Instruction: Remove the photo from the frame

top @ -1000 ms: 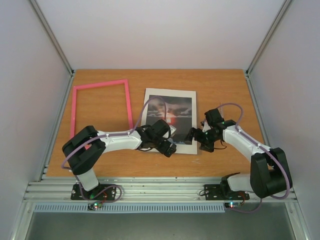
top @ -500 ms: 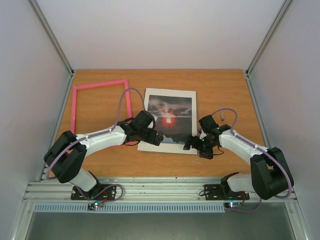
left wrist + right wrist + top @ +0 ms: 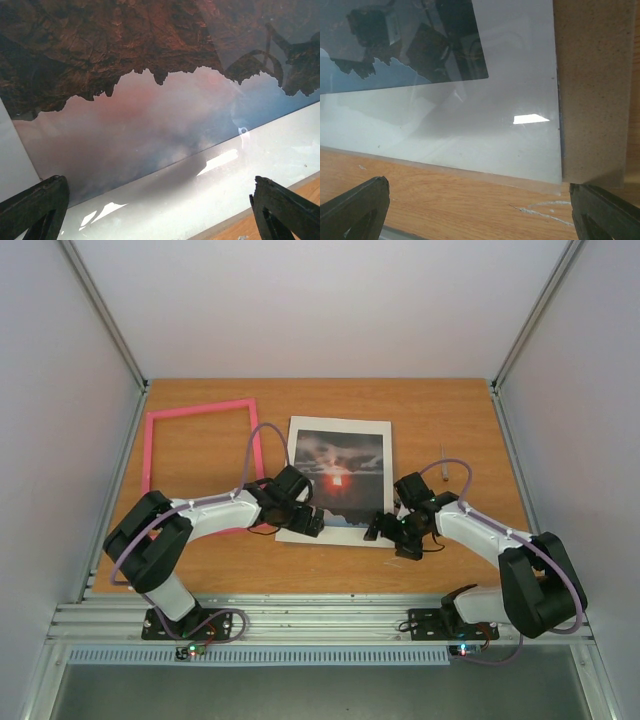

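The photo (image 3: 340, 472), a red sunset print with a white border, lies flat mid-table under a glossy clear pane. The pink frame (image 3: 150, 455) lies empty at the back left, with wood showing through it. My left gripper (image 3: 307, 521) is open and empty at the photo's near-left corner. In the left wrist view (image 3: 160, 200) its jaws straddle the white border (image 3: 225, 180) below the print (image 3: 150, 60). My right gripper (image 3: 386, 530) is open and empty at the near-right corner. In the right wrist view (image 3: 480, 200) it faces the pane's edge (image 3: 485, 172).
A brown board (image 3: 590, 75) sticks out from under the pane on its right side. White scratch marks (image 3: 545, 210) are on the wooden table (image 3: 450, 420). Grey side walls (image 3: 60, 440) and a metal rail (image 3: 300, 615) bound the table.
My left gripper has drawn back from over the photo's near edge to its near-left corner. My right gripper has shifted nearer, to the near-right corner. The photo and frame have not moved.
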`<state>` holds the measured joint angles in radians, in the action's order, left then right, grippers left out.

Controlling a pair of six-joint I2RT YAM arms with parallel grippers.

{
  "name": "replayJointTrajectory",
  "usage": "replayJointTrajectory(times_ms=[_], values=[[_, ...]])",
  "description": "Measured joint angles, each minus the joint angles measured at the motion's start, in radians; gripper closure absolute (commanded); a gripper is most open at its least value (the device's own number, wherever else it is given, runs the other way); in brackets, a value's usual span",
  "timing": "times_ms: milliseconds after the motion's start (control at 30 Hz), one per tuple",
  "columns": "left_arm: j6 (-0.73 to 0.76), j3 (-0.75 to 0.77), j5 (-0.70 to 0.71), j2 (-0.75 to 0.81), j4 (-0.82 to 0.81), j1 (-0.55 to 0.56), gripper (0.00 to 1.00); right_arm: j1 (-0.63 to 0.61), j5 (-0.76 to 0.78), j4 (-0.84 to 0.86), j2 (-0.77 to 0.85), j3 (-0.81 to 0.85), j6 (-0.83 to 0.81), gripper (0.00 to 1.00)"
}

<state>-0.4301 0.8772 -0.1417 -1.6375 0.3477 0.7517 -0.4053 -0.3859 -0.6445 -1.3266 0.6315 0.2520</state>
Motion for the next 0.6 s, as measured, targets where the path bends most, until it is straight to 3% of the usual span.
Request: replayJointTrajectory(times_ms=[600], values=[[0.003, 0.0, -0.032, -0.001, -0.008, -0.002, 0.01, 0.0, 0.007, 0.055, 0.068, -0.012, 0.024, 0.02]])
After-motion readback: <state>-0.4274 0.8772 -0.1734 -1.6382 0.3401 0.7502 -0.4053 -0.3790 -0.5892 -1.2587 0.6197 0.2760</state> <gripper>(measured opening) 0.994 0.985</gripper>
